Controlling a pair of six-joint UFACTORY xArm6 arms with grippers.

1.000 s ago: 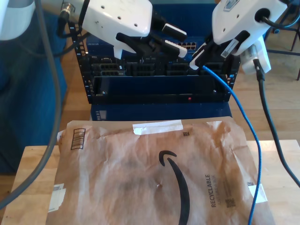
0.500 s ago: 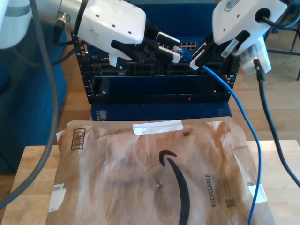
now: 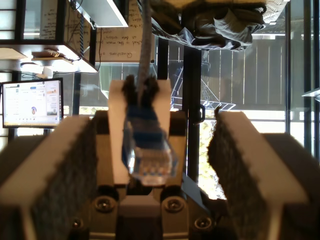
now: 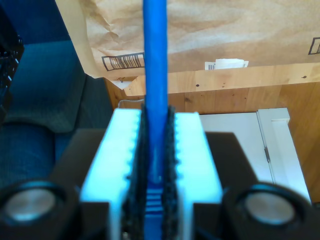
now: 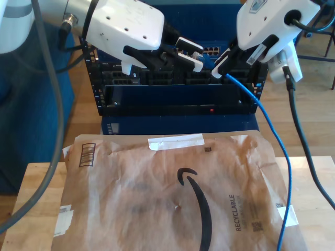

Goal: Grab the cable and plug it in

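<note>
The cable [image 5: 272, 130] is thin and bright blue. It hangs from my second gripper [image 5: 222, 65] at the exterior view's upper right and runs down past the envelope's edge. In the second wrist view my second gripper [image 4: 155, 117] is shut on the cable [image 4: 155, 60]. The cable's clear plug [image 3: 148, 152] with its blue boot sticks out of those white fingers and faces my first gripper [image 3: 152, 127]. That gripper stands open, its fuzzy pads [image 3: 55, 165] wide on either side of the plug without touching it. In the exterior view my first gripper [image 5: 194, 54] sits just to the left of the second.
A dark rack unit [image 5: 172, 94] with a row of ports [image 5: 209, 50] stands behind both grippers. A large brown paper envelope [image 5: 172, 193] covers the wooden table [image 5: 36, 183]. A thick black arm cable [image 5: 301, 136] hangs at the exterior view's right.
My first gripper has dropped a little and drawn back towards the exterior view's left, then edged right again. My second gripper and the blue cable have stayed put.
</note>
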